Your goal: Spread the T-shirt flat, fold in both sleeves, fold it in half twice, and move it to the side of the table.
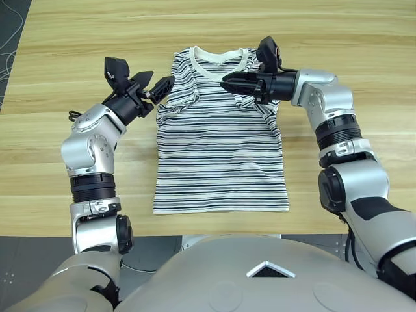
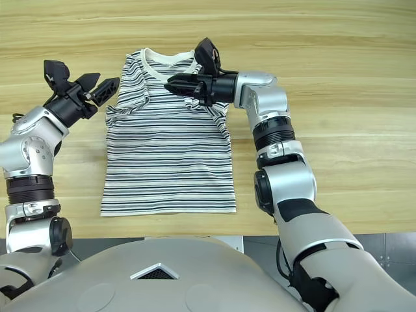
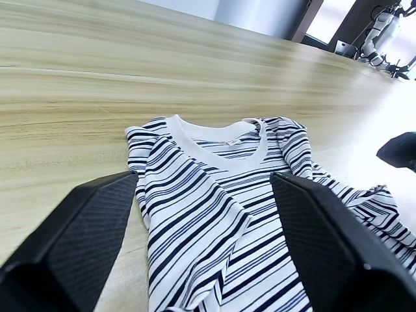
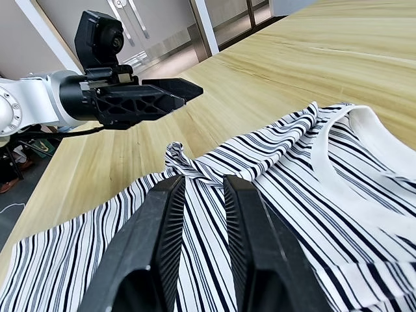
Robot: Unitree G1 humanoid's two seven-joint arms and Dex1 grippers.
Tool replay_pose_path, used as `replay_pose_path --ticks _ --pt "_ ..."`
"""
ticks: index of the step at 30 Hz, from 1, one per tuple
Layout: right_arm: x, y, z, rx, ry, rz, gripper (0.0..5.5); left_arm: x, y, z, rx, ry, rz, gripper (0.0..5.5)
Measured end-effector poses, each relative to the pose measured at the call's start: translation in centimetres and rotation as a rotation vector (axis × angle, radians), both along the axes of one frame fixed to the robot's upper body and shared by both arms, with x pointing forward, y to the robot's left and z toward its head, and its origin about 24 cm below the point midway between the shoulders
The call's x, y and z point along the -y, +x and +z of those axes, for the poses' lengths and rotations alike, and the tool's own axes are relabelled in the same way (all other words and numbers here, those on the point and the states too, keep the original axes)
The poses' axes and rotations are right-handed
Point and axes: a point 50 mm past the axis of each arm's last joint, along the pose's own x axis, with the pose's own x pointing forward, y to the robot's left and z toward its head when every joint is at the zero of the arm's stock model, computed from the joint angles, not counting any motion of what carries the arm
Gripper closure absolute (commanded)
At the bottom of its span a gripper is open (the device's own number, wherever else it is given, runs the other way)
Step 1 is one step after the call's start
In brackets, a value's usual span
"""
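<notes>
Two jaws sets, both at the collar end of the T-shirt (image 1: 221, 156). The shirt lies on the wood surface (image 1: 65, 39), its long axis running from the collar (image 1: 218, 62), far from the robot, straight down to the hem, nearest the robot.

Shirt outline reads nearly rectangular. Both sleeves look turned in over the shoulders, with cloth rumpled there, more so at the right shoulder.

Left gripper (image 1: 162, 77): jaws spread wide, nothing between them. It hovers just off the shirt's left shoulder edge, over bare wood, tips pointing in toward the shirt. The left wrist view frames that shoulder and the collar between the two fingers.

Right gripper (image 1: 226, 83): over the shirt itself, at the right shoulder just beside the collar, tips pointing across toward the left shoulder. Jaws drawn close, a narrow slit between them; no cloth visibly pinched.

Judgement: the next fold is likely collar end toward hem, along the long axis. The right arm is already above the cloth. The left must come inward from the shirt's edge to take its corner.
</notes>
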Motion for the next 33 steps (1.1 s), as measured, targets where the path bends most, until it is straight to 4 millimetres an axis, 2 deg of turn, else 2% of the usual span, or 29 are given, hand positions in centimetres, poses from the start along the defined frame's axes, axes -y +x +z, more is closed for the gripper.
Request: replay_pose_path --ticks 1,3,6,7,9,11,12,20,28,33 --pt "0.7 0.4 0.0 -0.004 -0.002 -0.067 4.42 0.0 0.0 0.0 0.002 0.0 0.0 1.69" --pt "3.6 1.5 -0.2 0.061 -0.103 -0.238 4.42 0.1 0.0 0.1 0.005 0.0 0.0 1.69" --pt "9.7 2.2 -0.6 0.312 -0.492 -0.429 4.42 0.1 -0.1 0.0 0.002 -0.001 0.003 1.69" --pt "11.8 1.7 -1.1 0.376 -0.62 -0.443 4.42 0.0 -0.1 -0.1 0.0 -0.001 0.006 1.69" --pt "13.4 0.4 -2.6 0.412 -0.748 -0.375 4.42 0.1 -0.1 -0.1 -0.001 -0.002 0.007 1.69" --pt "13.0 -0.9 -4.3 0.408 -0.779 -0.267 4.42 0.1 -0.1 -0.1 -0.002 -0.002 0.007 1.69" --pt "12.6 -1.3 -4.5 0.429 -0.778 -0.226 4.42 0.1 -0.1 -0.2 -0.003 -0.002 0.008 1.69" --pt "9.3 -3.0 -4.7 0.484 -0.705 -0.087 4.42 0.0 -0.1 -0.5 -0.015 -0.003 0.018 1.69" --pt "7.9 -2.7 -2.7 0.537 -0.669 -0.098 4.42 -0.1 -0.1 -0.6 -0.014 -0.004 0.019 1.69" --pt "6.9 -3.5 -1.9 0.543 -0.623 -0.065 4.42 -0.1 0.0 -0.5 -0.011 -0.005 0.018 1.69"
